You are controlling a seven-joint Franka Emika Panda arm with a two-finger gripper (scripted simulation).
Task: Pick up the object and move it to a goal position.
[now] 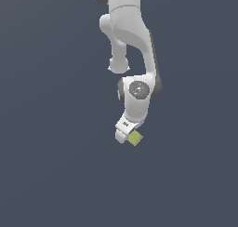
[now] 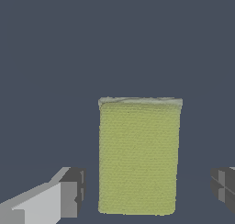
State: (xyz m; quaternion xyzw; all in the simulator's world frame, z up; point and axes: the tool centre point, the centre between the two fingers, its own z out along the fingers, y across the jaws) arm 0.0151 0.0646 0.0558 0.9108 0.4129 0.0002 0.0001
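The object, a flat yellow-green block, lies between my two fingertips in the wrist view. My gripper is open. The grey pad of one finger and that of the other finger stand on either side of the block, with a gap at each side. In the exterior view the block shows just at the exterior view's right of the white hand, and my gripper is down at the block's level. I cannot tell whether the pads touch the ground.
The white arm comes down from the upper middle of the exterior view. All around lies a plain dark grey-blue ground with no other object in sight.
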